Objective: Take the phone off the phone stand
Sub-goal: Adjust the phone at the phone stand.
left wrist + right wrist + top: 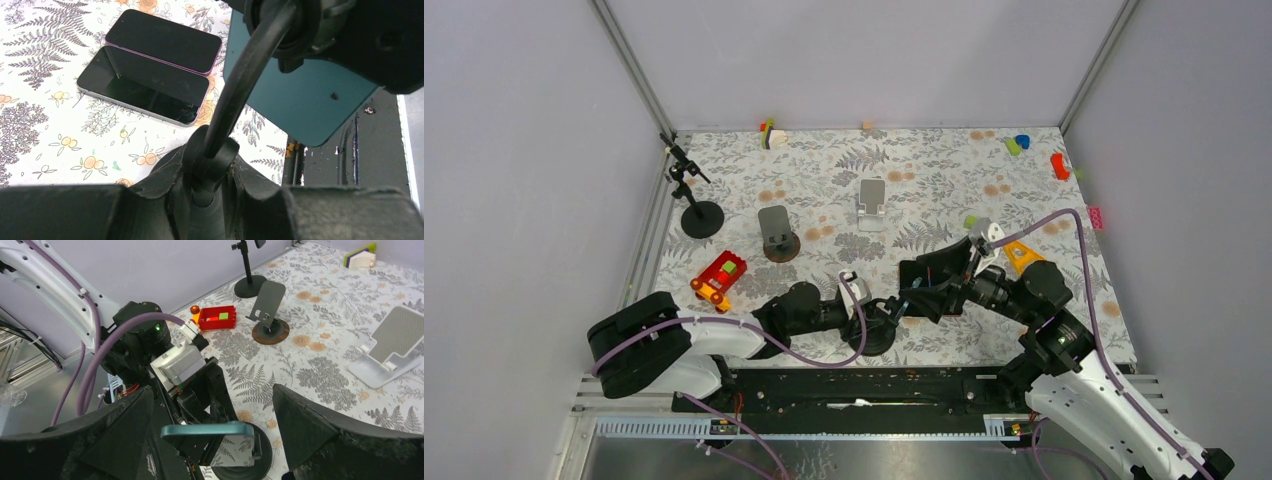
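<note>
The phone, in a teal case, stands on a black phone stand with a round base near the table's front edge. My left gripper is shut on the stand's black stem, low down by the base. The phone's teal back fills the upper right of the left wrist view. My right gripper is open, with one finger on each side of the phone's top edge and a gap on both sides. From above, the right gripper covers only a small part of the phone.
Two dark phones lie flat side by side on the fern-patterned table just beyond the stand. Farther back stand a grey holder on a brown disc, a silver holder and a black tripod stand. A red toy lies at the left.
</note>
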